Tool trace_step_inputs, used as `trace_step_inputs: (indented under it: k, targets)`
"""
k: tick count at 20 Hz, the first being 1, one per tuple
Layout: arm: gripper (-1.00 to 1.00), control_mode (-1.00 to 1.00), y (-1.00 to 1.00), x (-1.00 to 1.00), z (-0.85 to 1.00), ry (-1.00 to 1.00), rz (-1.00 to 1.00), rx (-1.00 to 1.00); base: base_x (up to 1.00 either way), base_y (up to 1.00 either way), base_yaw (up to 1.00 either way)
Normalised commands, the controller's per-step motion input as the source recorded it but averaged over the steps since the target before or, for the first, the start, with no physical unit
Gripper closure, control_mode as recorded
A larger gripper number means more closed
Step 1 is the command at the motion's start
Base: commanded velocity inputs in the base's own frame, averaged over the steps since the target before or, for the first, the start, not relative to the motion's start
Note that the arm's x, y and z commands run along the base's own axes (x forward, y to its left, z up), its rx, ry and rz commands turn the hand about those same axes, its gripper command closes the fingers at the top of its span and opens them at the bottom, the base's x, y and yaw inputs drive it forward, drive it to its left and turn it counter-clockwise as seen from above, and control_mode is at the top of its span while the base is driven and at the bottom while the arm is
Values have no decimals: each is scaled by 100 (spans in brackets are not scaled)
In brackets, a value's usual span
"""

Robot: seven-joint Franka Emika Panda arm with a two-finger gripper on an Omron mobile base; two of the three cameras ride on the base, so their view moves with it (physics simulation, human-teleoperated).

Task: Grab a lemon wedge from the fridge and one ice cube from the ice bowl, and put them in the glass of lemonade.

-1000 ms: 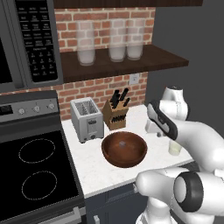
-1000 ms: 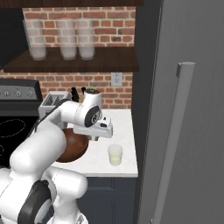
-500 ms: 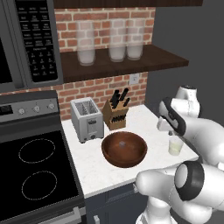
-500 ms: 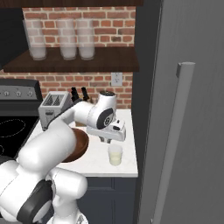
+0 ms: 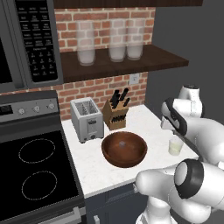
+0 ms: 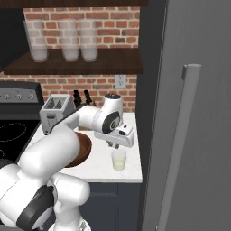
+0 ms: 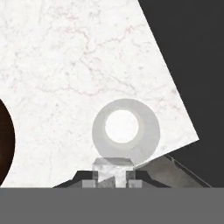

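- Swinging right from over the ice bowl (image 5: 124,148), the arm now hangs above the glass of lemonade (image 6: 118,159) by the fridge (image 6: 189,113)
- Gripper (image 7: 113,181) clamps the ice cube (image 7: 113,167)
- Next, likely: centre, then release

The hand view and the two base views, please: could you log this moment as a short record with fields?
gripper: shut on ice cube, hanging above the glass of lemonade
glass of lemonade: upright on the white counter, near its right end beside the fridge
ice bowl: left of the glass, in front of the toaster and knife block
fridge: door closed
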Motion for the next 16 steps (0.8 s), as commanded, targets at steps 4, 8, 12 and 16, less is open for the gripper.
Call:
trace_step_inputs:
  k: [4, 8, 12, 16]
  targets:
    - [100, -100, -15, 25, 0, 0, -17, -3, 0, 0, 0]
    - [100, -100, -2, 26, -3, 0, -4, 0, 0, 0, 0]
    - [100, -100, -3, 9, -11, 0, 0, 0, 0, 0, 0]
    - [100, -100, 0, 6, -31, 0, 0, 0, 0, 0, 0]
